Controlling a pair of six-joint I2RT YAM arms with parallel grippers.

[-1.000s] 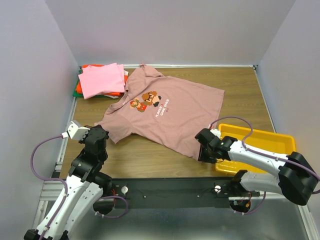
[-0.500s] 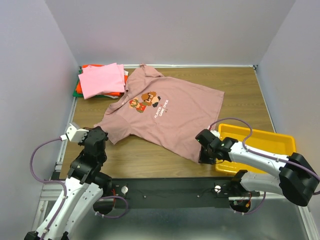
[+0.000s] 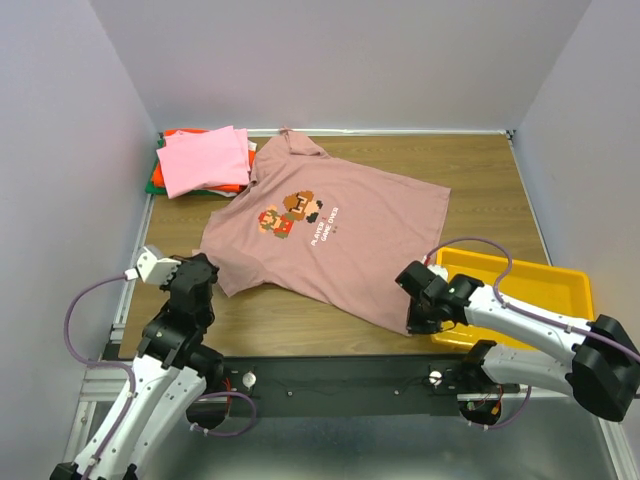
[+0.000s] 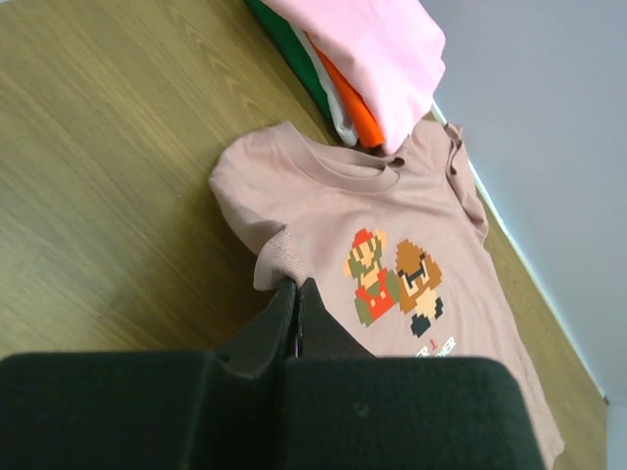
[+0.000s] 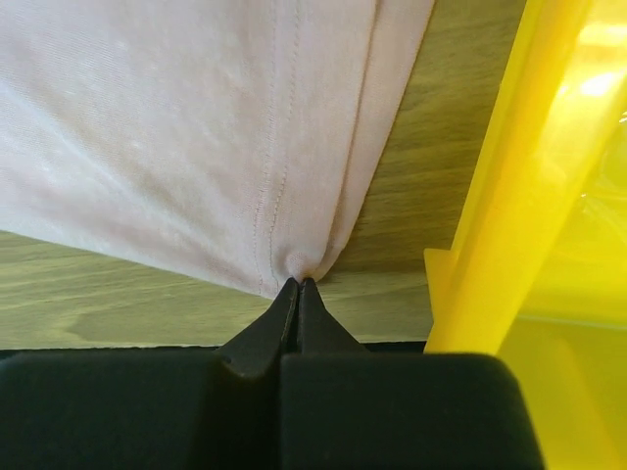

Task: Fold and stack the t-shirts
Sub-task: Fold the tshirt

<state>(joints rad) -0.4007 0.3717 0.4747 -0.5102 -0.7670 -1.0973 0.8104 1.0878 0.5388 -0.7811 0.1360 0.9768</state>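
Observation:
A dusty mauve-pink t-shirt (image 3: pixel 330 235) with a pixel-art print lies spread face up across the table. My left gripper (image 3: pixel 207 272) is shut on its near sleeve hem (image 4: pixel 279 257), which curls up from the wood. My right gripper (image 3: pixel 412 322) is shut on the shirt's bottom hem corner (image 5: pixel 304 262), next to the tray. A folded stack sits at the back left: a bright pink t-shirt (image 3: pixel 203 160) on top, orange-red (image 4: pixel 345 103) and green (image 4: pixel 294 54) ones beneath.
A yellow plastic tray (image 3: pixel 560 290) stands at the near right, its wall (image 5: pixel 500 196) close beside my right fingers. Grey walls enclose the table on three sides. Bare wood shows at the back right and near left.
The right gripper has shut on the shirt's hem corner and drawn it toward the near edge. Much of the shirt has slid slightly nearer with the right gripper.

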